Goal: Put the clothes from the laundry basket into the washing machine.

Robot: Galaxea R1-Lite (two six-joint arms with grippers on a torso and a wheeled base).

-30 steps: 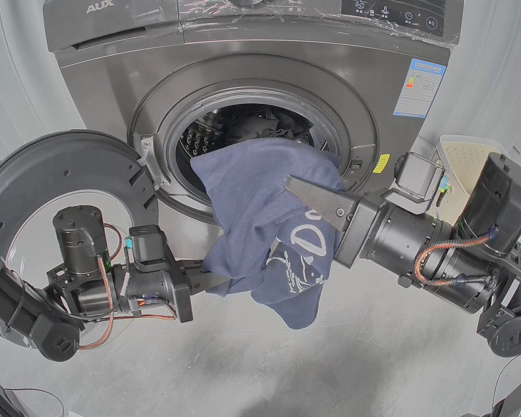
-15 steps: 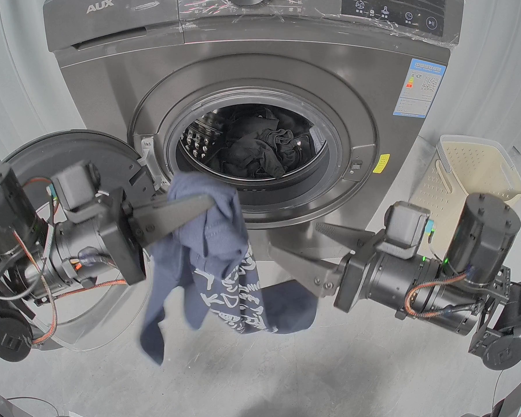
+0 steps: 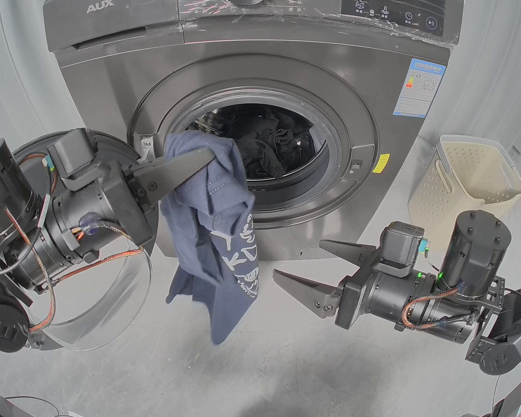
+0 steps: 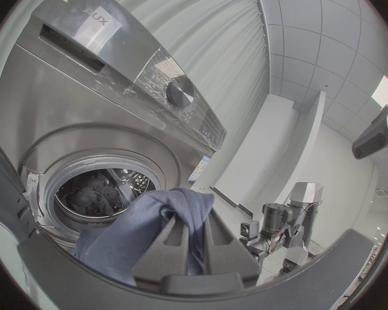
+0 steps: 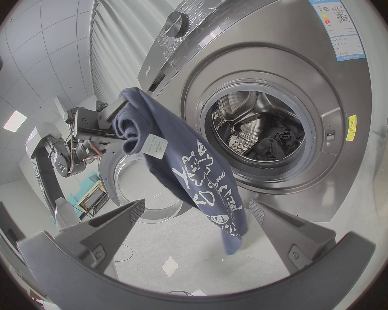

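Navy shirt [image 3: 214, 204] btwn L fingers [image 3: 173, 170], tips under it.

The grey floor [image 3: 307, 372] carries the washing machine [image 3: 98, 88] at upper centre. The laundry basket [image 3: 431, 201] stands beside it at right.

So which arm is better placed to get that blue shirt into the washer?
Left. The left hand is shut on the blue shirt, held up beside the washer opening; the right hand is open and empty, lower down.
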